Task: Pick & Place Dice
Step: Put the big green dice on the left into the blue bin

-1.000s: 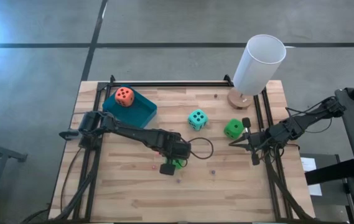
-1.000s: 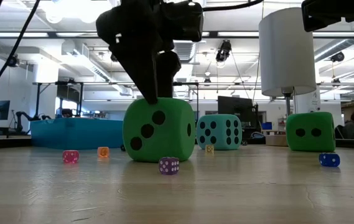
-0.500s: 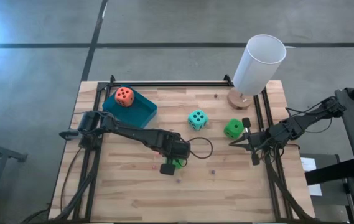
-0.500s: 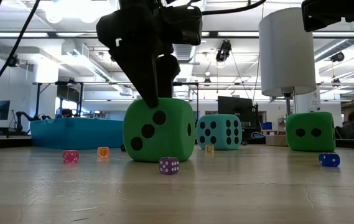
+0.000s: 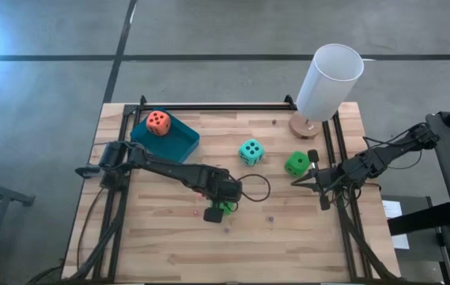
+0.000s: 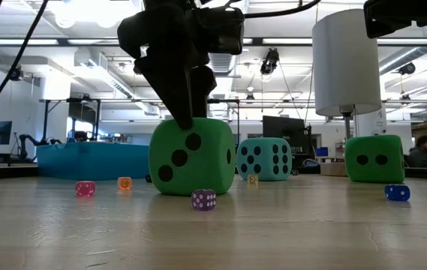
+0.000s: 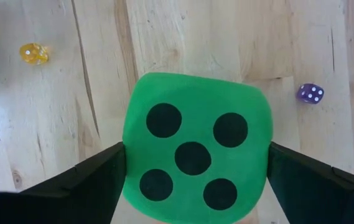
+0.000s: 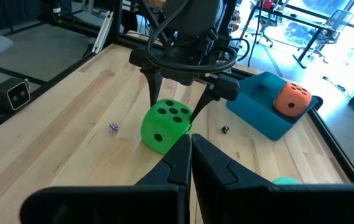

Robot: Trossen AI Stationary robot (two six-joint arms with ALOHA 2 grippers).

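The left gripper [image 5: 223, 207] reaches down near the middle of the light wooden table [image 5: 169, 245], its dark fingers [image 7: 83, 183] spread on either side of a bright green soft die [image 7: 195, 149] that sits on the boards, five pips up. An orange-red die [image 5: 157, 122] lies in the blue tray [image 5: 183, 142]; a teal die [image 5: 250, 151] and a second green die [image 5: 296, 164] sit apart. The right gripper [image 8: 191, 144] waits at the table's right edge, fingers pressed together on nothing

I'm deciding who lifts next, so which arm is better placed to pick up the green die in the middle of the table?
Left. Its claw already straddles that green die, one finger on each side. The right claw waits shut near the table's right edge, beside the other green die.
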